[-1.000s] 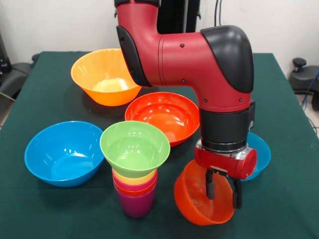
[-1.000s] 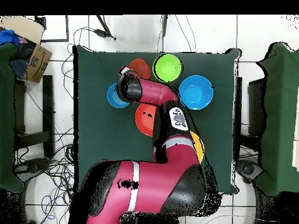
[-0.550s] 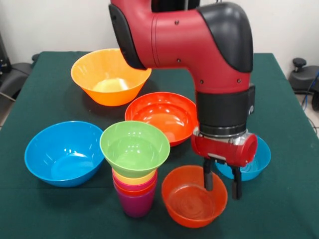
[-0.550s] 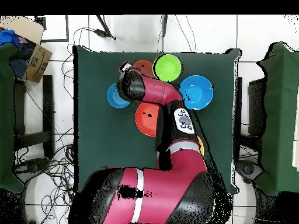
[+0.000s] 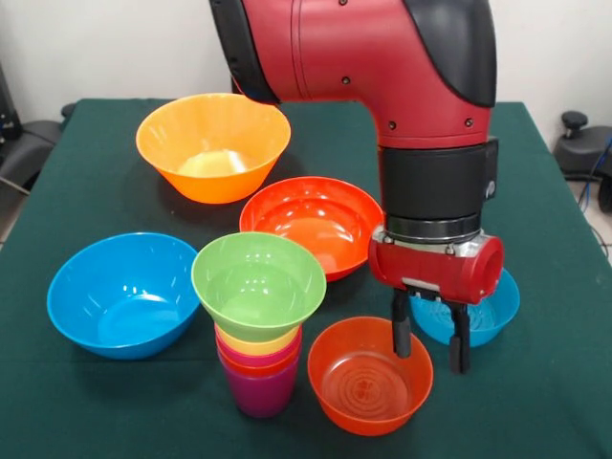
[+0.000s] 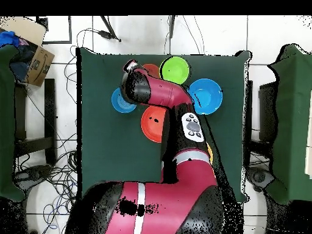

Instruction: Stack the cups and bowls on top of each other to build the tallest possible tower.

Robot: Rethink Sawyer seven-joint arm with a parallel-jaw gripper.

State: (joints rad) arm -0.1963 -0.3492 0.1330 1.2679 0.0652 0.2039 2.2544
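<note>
Covering the whole work area, the green cloth surface [image 5: 86,402] is matte and soft-looking; every vessel on it is glossy moulded plastic. The red and black arm [image 5: 382,57] descends to the tool [image 5: 426,337], whose two dark fingers [image 5: 401,335] are spread, one inside the rim of the small translucent orange bowl [image 5: 368,382] and one outside it, not visibly pinching.

Change from a second ago: that bowl hung tilted in the tool; half a second ago it had levelled, and it now sits flat and upright on the surface beside the tower. Judgement: the bowl has been set down or released, so it is not yet stacked and the tower gains no height from it.

Remaining items, by size:
- Large orange-yellow bowl [image 5: 212,143], deep, round.
- Large blue bowl [image 5: 120,292].
- Wide red-orange bowl [image 5: 311,220], shallow.
- Small blue bowl [image 5: 478,316], partly behind the tool.
- Small green bowl [image 5: 258,282], capping the tower.
- Nested cups [image 5: 258,368]: purple base, with orange, crimson and yellow rims.
</note>
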